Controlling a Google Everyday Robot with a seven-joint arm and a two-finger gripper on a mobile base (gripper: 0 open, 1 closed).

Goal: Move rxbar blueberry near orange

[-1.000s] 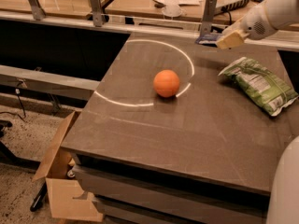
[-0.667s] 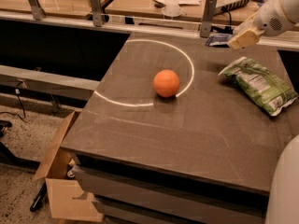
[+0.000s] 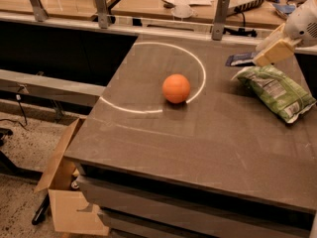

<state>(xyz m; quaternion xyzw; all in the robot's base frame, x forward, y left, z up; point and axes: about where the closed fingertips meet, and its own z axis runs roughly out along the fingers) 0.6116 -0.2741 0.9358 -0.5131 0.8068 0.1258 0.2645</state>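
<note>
Dark tabletop (image 3: 198, 148) with a white arc (image 3: 148, 110), orange (image 3: 176, 89) on the line, rxbar blueberry (image 3: 241, 59) in the air toward the far edge, well apart from it, gripper (image 3: 265, 53) holding the bar's right end, above the green chip bag (image 3: 277, 90) — clenched.

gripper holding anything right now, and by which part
Yes: the gripper holds the right end of the rxbar blueberry, which is above the table.
</note>
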